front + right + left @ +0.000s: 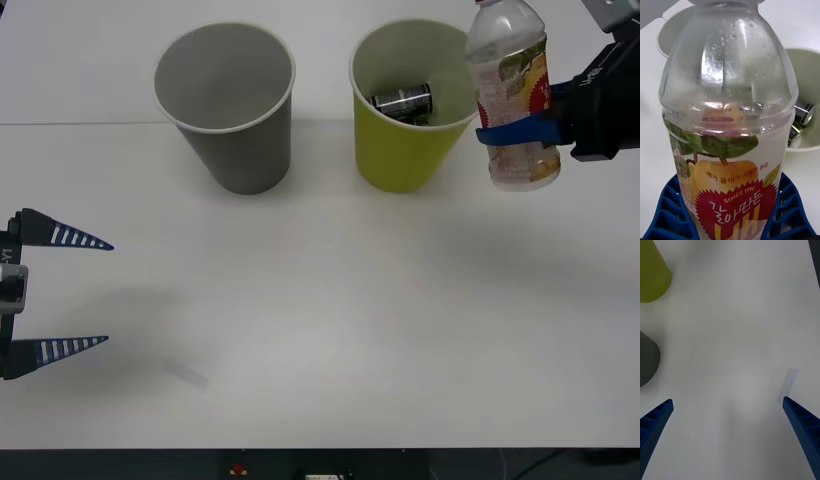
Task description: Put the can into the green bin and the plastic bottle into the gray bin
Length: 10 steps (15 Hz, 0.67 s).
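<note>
Can lies inside the green bin. Right gripper pinches the bottle aloft beside that bin; gray bin awaits it. Left gripper hangs spread, idle.

- The clear plastic bottle with the fruit label loses its cap past the top edge in the front view; in the right wrist view its label base runs off the bottom.
- The small black-and-silver metal can lies in the yellow-green paper-cup bin, partly behind the rim; in the right wrist view the bottle hides most of it.
- The gray paper-cup bin is cut by the left wrist view's edge.
- The right gripper: the far finger sits behind the bottle.
</note>
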Tool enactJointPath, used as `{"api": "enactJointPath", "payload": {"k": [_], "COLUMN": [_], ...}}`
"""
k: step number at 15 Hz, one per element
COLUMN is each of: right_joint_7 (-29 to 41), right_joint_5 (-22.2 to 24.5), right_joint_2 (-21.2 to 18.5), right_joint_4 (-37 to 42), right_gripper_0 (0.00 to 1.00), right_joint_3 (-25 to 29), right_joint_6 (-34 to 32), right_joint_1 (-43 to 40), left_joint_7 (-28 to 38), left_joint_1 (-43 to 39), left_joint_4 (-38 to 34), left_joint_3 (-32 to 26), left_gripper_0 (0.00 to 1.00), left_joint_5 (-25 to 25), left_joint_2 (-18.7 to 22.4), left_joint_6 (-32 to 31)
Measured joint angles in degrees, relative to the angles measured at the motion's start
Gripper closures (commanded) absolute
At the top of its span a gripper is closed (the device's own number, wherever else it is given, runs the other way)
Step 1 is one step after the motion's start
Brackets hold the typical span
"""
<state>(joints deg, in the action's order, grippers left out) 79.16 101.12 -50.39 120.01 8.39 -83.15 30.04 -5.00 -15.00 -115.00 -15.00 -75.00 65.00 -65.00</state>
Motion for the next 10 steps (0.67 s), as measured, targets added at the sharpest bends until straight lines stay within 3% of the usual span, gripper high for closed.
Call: {"api": "enactJointPath", "payload": {"k": [6,10], "right_joint_7": [-0.05,-0.02], "right_joint_5": [3.13,10.54], "right_joint_2": [5.01,10.7], "right_joint_4": [-5.92,-11.47], "right_gripper_0": [1.0,1.0], "right_joint_3": [-11.44,-19.14], "right_joint_6": [0.0,-0.01], "right_joint_1": [14.62,23.88], "left_joint_7": [0.0,0.0], "left_joint_1": [0.0,0.0], "left_joint_4": [0.0,0.0], "left_joint_3": [0.0,0.0], "left_gripper_0": [0.0,0.0], "left_joint_5": [0.0,0.0], "left_joint_2": [0.0,0.0], "left_joint_6": [0.0,0.0]}}
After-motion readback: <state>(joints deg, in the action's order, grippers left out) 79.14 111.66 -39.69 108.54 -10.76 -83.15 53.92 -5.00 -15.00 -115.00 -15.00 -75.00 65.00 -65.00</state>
